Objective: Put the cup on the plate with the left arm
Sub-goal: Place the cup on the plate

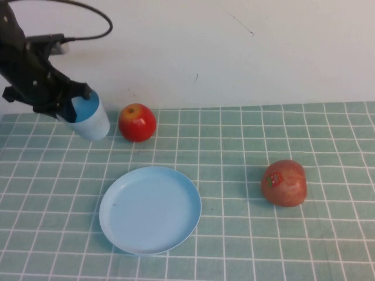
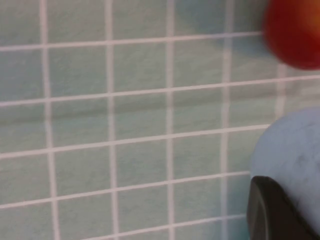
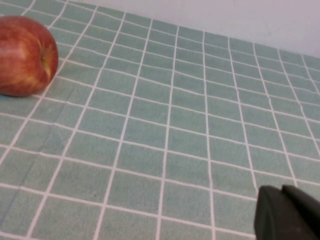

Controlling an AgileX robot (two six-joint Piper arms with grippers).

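The light-blue cup (image 1: 91, 119) is at the back left of the table, tilted, with its open mouth turned toward the arm. My left gripper (image 1: 71, 104) is shut on the cup at its rim. In the left wrist view the cup (image 2: 294, 150) fills the edge of the picture, with one black finger (image 2: 272, 212) against its wall. The round light-blue plate (image 1: 149, 209) lies empty nearer the front, apart from the cup. My right gripper (image 3: 289, 214) shows only in the right wrist view, shut and empty, well above the cloth.
A red apple (image 1: 137, 122) sits just right of the cup and also shows in the left wrist view (image 2: 295, 32). A second apple (image 1: 284, 182) lies to the right of the plate and shows in the right wrist view (image 3: 25, 55). A green checked cloth (image 1: 234, 152) covers the table.
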